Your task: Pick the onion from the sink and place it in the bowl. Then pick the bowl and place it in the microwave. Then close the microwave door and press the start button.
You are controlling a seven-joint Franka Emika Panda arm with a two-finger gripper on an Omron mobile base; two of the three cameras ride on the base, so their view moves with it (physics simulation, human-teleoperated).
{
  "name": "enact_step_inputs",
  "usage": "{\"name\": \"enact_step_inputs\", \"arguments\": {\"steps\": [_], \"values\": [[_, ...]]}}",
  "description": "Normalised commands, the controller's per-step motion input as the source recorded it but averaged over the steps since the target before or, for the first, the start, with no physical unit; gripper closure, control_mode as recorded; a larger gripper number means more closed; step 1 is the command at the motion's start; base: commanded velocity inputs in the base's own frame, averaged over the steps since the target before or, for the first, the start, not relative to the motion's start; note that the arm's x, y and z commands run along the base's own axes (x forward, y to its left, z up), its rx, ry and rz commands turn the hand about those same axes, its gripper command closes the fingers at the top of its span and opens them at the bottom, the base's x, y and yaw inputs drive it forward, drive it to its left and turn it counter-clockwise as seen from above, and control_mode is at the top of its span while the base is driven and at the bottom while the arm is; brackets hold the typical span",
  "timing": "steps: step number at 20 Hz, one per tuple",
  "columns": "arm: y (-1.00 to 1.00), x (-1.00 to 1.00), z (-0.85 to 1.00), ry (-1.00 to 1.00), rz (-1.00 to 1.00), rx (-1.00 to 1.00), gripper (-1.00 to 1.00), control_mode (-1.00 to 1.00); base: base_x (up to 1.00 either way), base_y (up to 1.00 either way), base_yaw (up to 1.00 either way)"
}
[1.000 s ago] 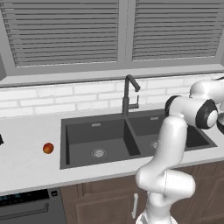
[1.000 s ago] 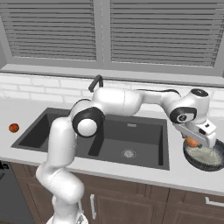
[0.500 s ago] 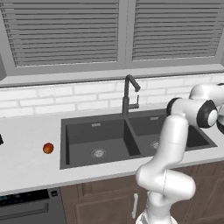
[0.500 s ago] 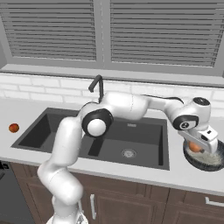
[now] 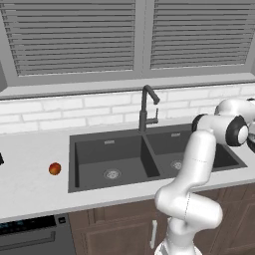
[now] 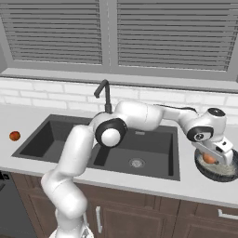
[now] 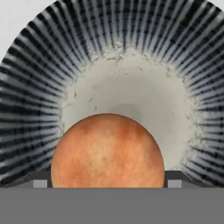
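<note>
One arm reaches right past the sink (image 5: 149, 154) in the left base view, farther than a second ago. From the right base view the gripper (image 6: 214, 157) now sits lower over the bowl (image 6: 227, 173), the onion (image 6: 209, 158) inside it. By the hand view the jaws still grip the onion (image 7: 107, 151), so a straight lift would carry it along.
</note>
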Motion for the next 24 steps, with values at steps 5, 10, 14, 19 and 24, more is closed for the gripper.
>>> {"name": "enact_step_inputs", "arguments": {"steps": [5,10,14,19,24], "values": [[-0.13,0.18,-0.24,0.00,0.00,0.00,1.00,-1.00,0.00,0.00,0.00],[-0.14,0.14,-0.25,0.00,0.00,0.00,1.00,-1.00,0.00,0.00,0.00],[-0.09,0.02,-0.25,0.00,0.00,0.00,1.00,-1.00,0.00,0.00,0.00],[-0.10,0.10,-0.22,0.00,0.00,0.00,1.00,-1.00,0.00,0.00,0.00],[-0.01,-0.04,-0.11,0.00,0.00,0.00,-1.00,-1.00,0.00,0.00,0.00]]}}
